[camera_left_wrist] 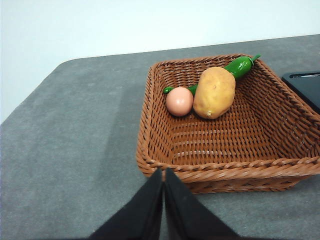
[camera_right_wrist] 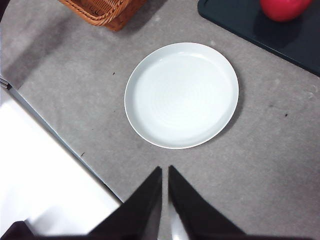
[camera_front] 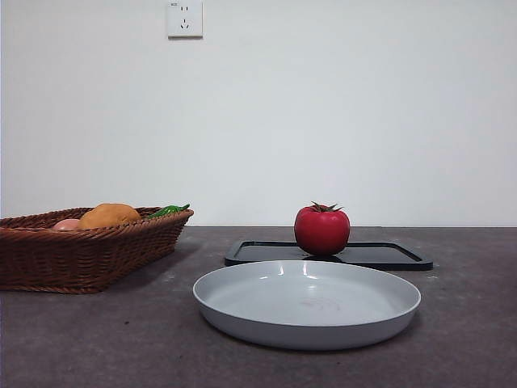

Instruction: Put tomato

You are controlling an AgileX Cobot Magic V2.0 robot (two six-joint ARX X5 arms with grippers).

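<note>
**Tomato on the black tray, both grippers idle and pinched together**

I take the grey plate (camera_front: pixel 307 303) as my landmark. From the front view, the tomato (camera_front: pixel 321 230) stands upright just behind the plate on a flat black tray (camera_front: pixel 380 255), its green stem pointing up. My right wrist camera cuts the tomato off at the picture's edge, so I only get the lower part of it there (camera_right_wrist: pixel 285 9), and only one corner of the tray (camera_right_wrist: pixel 240 27).

To the side of the plate, apart from it, sits a brown wicker basket (camera_front: pixel 81 250). From the front its wall hides most of what lies inside; I see only the tops of an orange-brown potato (camera_front: pixel 109 215), a pale pink round item (camera_front: pixel 66 224) and a bit of green (camera_front: pixel 168 211). My left wrist view looks down into the basket (camera_left_wrist: pixel 220 170) and shows them properly: the potato (camera_left_wrist: pixel 215 92) with the pink ball (camera_left_wrist: pixel 179 101) touching it, and a green pepper (camera_left_wrist: pixel 239 66) lying behind both against the far wall, its middle hidden by the potato.

The left gripper (camera_left_wrist: pixel 163 172) hangs above the counter (camera_left_wrist: pixel 75 150) just outside the basket's near rim, jaws pressed together, holding nothing. The right gripper (camera_right_wrist: pixel 165 171) hovers on the near side of the plate, over the counter close to its edge, jaws nearly touching with only a thin slit between them, also holding nothing. Neither arm shows in the front view.

A white wall socket (camera_front: pixel 184 18) is partly cut off at the top of that view.
</note>
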